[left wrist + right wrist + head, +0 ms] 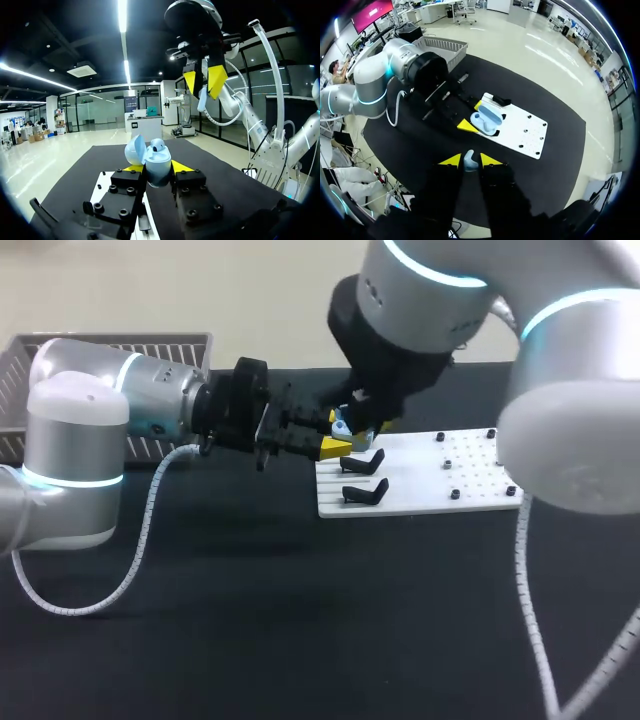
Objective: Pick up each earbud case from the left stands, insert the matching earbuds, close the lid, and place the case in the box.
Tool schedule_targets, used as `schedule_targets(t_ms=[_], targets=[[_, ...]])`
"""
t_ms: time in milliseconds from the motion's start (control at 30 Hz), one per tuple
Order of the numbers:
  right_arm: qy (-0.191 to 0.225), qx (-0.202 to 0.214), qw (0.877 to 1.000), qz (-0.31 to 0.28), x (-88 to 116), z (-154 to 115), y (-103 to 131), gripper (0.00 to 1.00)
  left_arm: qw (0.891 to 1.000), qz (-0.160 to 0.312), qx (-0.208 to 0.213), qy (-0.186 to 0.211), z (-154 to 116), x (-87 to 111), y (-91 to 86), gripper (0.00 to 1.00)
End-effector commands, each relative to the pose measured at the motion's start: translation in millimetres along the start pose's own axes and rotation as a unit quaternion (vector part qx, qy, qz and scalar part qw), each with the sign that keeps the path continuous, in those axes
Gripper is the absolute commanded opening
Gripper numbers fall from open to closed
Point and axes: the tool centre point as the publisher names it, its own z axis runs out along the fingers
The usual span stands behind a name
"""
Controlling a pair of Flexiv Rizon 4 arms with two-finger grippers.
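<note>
One black table (200, 620); left fingers (181, 166) clasp the open case (157, 162), right fingers (489, 160) pinch an earbud (469, 161).

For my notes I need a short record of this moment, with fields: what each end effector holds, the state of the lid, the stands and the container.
left end effector: shut on the light blue case, gripping two sides
right end effector: shut on a light blue earbud, above the case
lid: open
stands: three, black, empty, on the white board
basket: at the table's far left, behind the left arm
</note>
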Motion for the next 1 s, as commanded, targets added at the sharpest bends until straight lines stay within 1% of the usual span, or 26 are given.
schedule_targets(t_ms=[33,200,500,1000], targets=[[0.018,-0.001,1.0,-0.004,-16.4,3.6,4.2,0.0,1.0,0.001,-0.001,-0.001,0.2,0.8,-0.4,0.0],[0.025,-0.003,1.0,-0.011,-22.3,8.5,7.6,0.0,1.0,0.001,-0.001,-0.001,0.2,0.8,-0.4,0.0],[0.03,0.013,0.999,-0.018,-33.2,25.1,7.7,0.0,1.0,0.001,-0.001,-0.001,0.2,0.8,-0.4,0.0],[0.049,0.022,0.998,0.009,-50.0,48.1,-10.3,0.0,1.0,0.001,-0.001,-0.001,0.2,0.8,-0.4,0.0]])
